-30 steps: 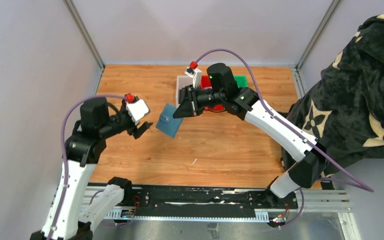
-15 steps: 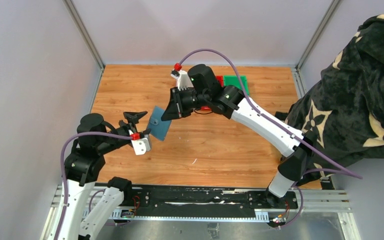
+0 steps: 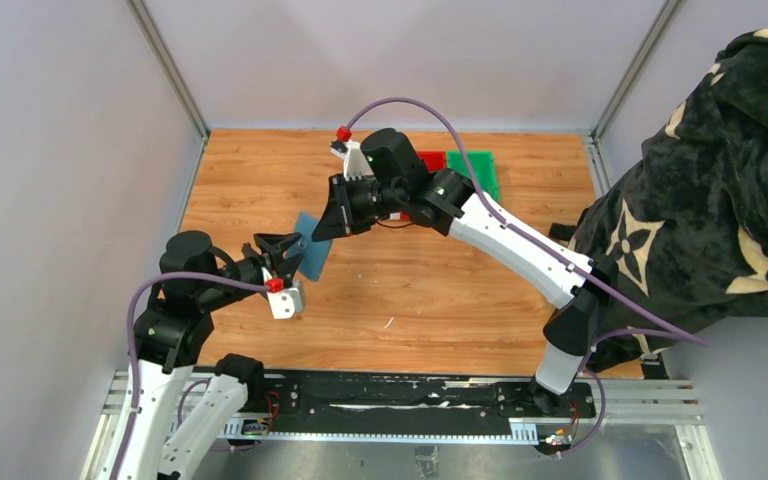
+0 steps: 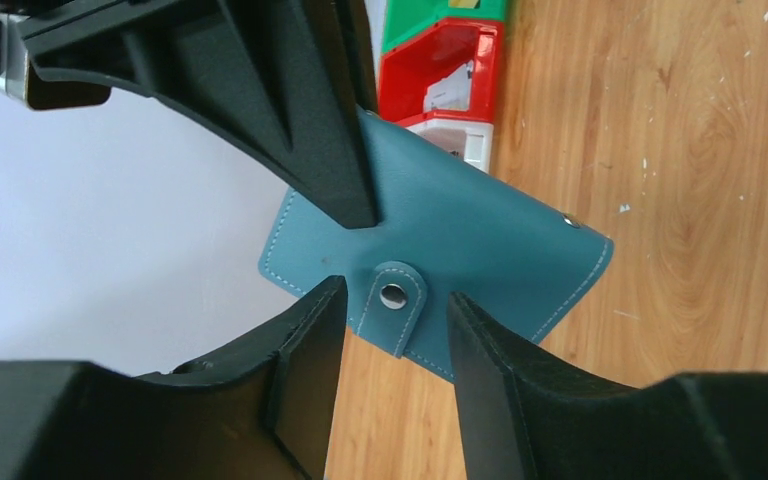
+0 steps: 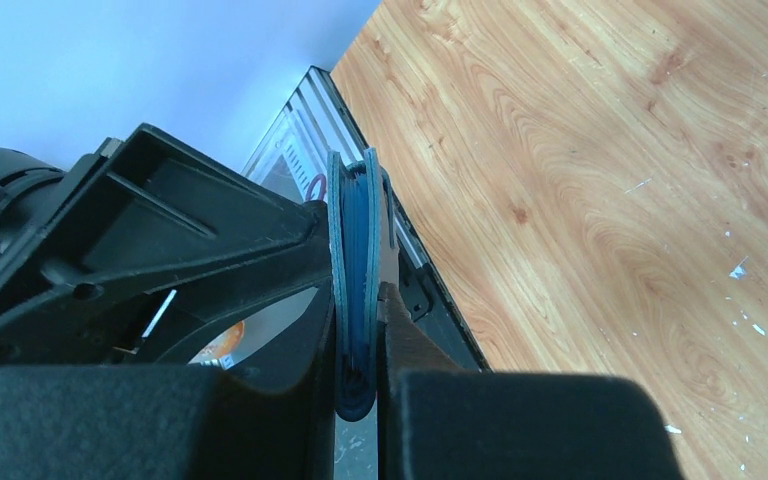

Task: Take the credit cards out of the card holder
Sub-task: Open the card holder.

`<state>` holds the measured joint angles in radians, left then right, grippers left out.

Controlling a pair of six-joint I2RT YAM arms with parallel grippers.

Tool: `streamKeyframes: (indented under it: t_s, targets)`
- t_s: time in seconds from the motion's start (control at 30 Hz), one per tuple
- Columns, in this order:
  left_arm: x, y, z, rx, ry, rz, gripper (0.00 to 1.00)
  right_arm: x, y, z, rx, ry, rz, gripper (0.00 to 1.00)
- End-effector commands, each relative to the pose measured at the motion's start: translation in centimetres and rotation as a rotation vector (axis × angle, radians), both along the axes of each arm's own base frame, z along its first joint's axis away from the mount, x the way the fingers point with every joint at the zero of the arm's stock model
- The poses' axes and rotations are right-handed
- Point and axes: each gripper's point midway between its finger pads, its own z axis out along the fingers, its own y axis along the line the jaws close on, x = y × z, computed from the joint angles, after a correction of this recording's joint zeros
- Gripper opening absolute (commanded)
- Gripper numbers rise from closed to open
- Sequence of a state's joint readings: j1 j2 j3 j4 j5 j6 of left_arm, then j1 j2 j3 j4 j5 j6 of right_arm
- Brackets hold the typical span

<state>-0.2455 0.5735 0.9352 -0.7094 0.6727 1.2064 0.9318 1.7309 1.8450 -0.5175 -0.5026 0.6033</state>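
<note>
From above, the right claw (image 3: 320, 230) holds the closed teal card holder (image 3: 312, 262) aloft over the desk's (image 3: 440, 290) left half, with the left claw (image 3: 285, 248) at its edge. Left wrist: that claw's fingers stand part open either side of the closing tab (image 4: 396, 300). Right wrist: the holder sits edge-on, pinched tight.

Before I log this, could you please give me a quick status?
Right gripper shut on holder, aloft. Left gripper open, straddling tab. Holder closed. Nothing blocking.

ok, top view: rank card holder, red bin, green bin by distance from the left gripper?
1. card holder, right at the left gripper, near-left.
2. red bin, far side, beyond the holder.
3. green bin, just right of red.
</note>
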Motion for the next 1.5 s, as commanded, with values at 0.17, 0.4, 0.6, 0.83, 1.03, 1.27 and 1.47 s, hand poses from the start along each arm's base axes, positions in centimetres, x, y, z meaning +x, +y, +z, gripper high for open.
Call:
streamKeyframes:
  t_s: [0.17,0.4,0.6,0.83,1.03,1.27,1.47]
  targets:
    - [0.7,0.0,0.5,-0.029,-0.109,0.019,0.20,-2.7,1.2,2.5,0.101,0.020,0.071,0.00]
    - [1.2,0.7,4.3,-0.256,-0.249,0.107,0.00,-3.2,0.9,2.2,0.098,0.020,0.074,0.00]
    - [1.2,1.7,5.1,-0.368,-0.288,0.176,0.00,-2.8,0.3,2.6,0.111,0.011,0.037,0.00]
    - [1.4,2.7,6.5,-0.460,-0.292,0.238,0.00,-2.8,-0.2,3.0,0.140,0.021,0.023,0.00]
    - [1.4,3.2,8.0,-0.558,-0.233,0.276,0.00,-2.9,-0.4,3.0,0.156,0.032,0.022,0.00]
    - [2.3,4.1,8.3,-0.711,-0.035,0.396,0.12,-2.2,-2.3,4.3,0.199,-0.013,-0.009,0.00]
    - [2.9,3.2,7.0,-0.881,0.450,0.558,0.82,-2.1,-4.3,5.7,0.308,-0.090,-0.006,0.00]
